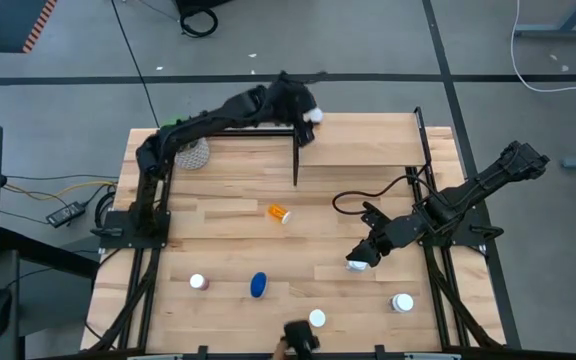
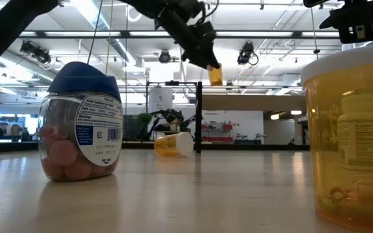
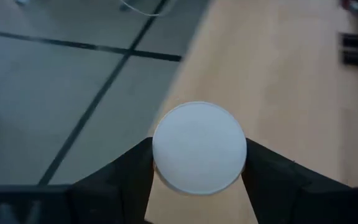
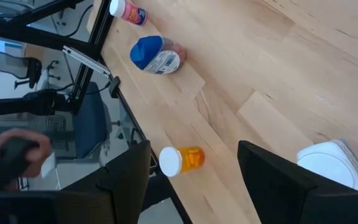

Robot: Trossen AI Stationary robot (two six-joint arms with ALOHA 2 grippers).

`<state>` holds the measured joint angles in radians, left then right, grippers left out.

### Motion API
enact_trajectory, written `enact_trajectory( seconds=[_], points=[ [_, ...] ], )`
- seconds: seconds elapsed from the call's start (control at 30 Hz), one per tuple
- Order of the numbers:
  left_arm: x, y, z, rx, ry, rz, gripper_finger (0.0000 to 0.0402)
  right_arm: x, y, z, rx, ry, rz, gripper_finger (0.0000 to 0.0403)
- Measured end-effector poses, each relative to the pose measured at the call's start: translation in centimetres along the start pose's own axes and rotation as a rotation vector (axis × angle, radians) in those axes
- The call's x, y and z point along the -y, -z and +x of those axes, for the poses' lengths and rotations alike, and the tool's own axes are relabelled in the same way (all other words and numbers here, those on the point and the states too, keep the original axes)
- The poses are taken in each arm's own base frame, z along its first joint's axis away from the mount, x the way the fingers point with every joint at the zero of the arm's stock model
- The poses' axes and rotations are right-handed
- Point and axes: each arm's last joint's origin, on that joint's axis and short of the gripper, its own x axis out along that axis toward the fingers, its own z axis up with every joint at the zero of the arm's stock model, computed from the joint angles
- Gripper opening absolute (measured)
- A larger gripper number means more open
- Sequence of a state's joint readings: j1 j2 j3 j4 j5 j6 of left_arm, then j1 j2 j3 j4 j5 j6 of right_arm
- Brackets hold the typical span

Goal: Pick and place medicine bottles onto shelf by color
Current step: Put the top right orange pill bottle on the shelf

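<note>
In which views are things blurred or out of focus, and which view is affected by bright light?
Low view: the orange bottle close to the lens is soft, and bright ceiling lights glare behind the left gripper. Left wrist view: the white cap between the fingers and the wood behind it are blurred. Right wrist view: the blue-capped bottle looks fairly sharp; the right gripper's own fingers are dark.

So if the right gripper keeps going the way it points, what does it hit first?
Probably the bare tabletop. The right gripper is open and angled down at the wood. The orange bottle lies between its fingers in the wrist view, but depth is unclear, so it might meet that first.
</note>
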<state>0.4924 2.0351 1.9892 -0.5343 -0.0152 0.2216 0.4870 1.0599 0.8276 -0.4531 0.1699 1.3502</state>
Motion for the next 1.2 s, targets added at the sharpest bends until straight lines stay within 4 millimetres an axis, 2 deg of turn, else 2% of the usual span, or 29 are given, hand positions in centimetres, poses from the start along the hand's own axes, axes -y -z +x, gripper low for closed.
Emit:
enact_trajectory(
  seconds=[0.13,0.23,0.47,0.63,0.93,1.2],
  points=[
    [-2.1,0.7,1.0,0.009,-0.042,-0.031,0.0229,0.0,0.0,0.0,0.003,0.000,0.000,0.0250],
    [-2.8,1.4,2.0,-0.008,-0.042,-0.045,0.0233,0.0,0.0,0.0,0.005,-0.002,0.012,0.0250],
    [-2.0,2.5,4.0,-0.046,-0.033,-0.027,0.0228,-0.1,-0.1,0.0,0.009,-0.013,0.016,0.0250],
    [-1.4,2.3,4.1,-0.038,-0.031,0.009,0.0233,-0.2,-0.1,0.0,0.008,-0.013,0.018,0.0250],
    [-1.9,2.5,4.1,-0.048,-0.045,0.010,0.0231,-0.2,-0.1,0.0,0.009,-0.014,0.020,0.0250],
    [-1.8,2.5,4.1,-0.049,-0.046,0.011,0.0249,-0.2,-0.1,0.0,0.009,-0.013,0.018,0.0250]
  ],
)
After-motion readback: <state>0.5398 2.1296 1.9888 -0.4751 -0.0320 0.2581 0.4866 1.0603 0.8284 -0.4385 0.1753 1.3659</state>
